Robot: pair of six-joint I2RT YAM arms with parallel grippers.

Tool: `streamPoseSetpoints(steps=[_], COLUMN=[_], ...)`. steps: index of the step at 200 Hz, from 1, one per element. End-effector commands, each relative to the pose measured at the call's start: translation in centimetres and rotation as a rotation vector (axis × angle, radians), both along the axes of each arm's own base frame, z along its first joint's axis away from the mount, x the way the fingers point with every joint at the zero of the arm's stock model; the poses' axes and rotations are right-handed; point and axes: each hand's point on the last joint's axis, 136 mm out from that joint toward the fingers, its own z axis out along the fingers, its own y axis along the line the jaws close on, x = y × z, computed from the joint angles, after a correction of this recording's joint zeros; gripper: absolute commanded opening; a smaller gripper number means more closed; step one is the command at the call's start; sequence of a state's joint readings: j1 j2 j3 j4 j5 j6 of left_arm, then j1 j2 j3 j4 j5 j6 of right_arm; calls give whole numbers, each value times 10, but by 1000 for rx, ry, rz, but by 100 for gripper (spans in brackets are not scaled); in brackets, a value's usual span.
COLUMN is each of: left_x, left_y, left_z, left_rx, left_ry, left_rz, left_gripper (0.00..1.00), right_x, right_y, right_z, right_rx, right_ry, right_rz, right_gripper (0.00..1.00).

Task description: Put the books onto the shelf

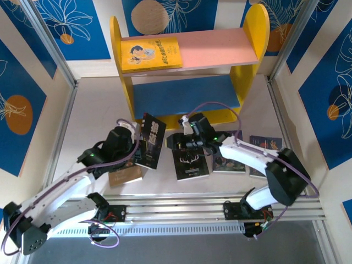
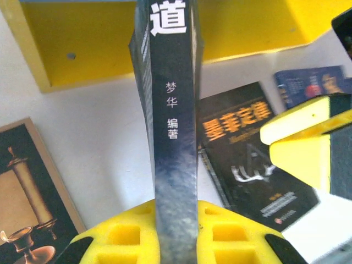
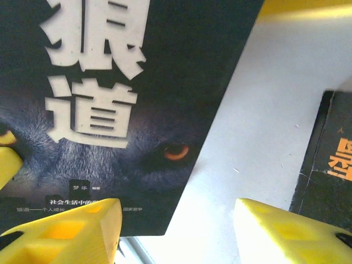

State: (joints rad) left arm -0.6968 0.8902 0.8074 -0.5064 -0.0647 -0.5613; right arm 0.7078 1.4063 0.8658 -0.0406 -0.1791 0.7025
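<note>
Black book [image 1: 152, 138], one edge tight in left gripper [image 2: 176, 228]; right gripper [image 3: 176, 228] released beside it; more books on table [image 1: 99, 110] before shelf [image 1: 256, 33].

A flat white desk [image 1: 93, 110] lies evenly lit; blue wall panels with white leaf outlines [image 1: 82, 27] and orange discs [image 1: 18, 114] stand around it, framed by silver metal posts [image 1: 48, 41]; a ribbed aluminium rail [image 1: 181, 206] edges the near side; grey floor [image 1: 209, 250] lies beyond it.

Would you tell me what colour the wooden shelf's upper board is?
The upper board is pink; top external view shows it best.
</note>
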Motion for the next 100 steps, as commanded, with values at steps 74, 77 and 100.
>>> streamPoseSetpoints(steps=[74,77,100], left_x=[-48,-48,-34], left_y=[-42,-44,-49], left_z=[305,315,377], left_rx=[-527,-541,-588], left_ry=[-461,-478,-619], left_rz=[-361,-370,-349], left_gripper=[0,0,0], right_x=[-21,-21,-19], right_y=[-90,-93,-104], right_z=[150,158,194], right_rx=[192,200,245], right_ry=[-296,-311,-367], right_rz=[-112,-113,-119], right_gripper=[71,71,72])
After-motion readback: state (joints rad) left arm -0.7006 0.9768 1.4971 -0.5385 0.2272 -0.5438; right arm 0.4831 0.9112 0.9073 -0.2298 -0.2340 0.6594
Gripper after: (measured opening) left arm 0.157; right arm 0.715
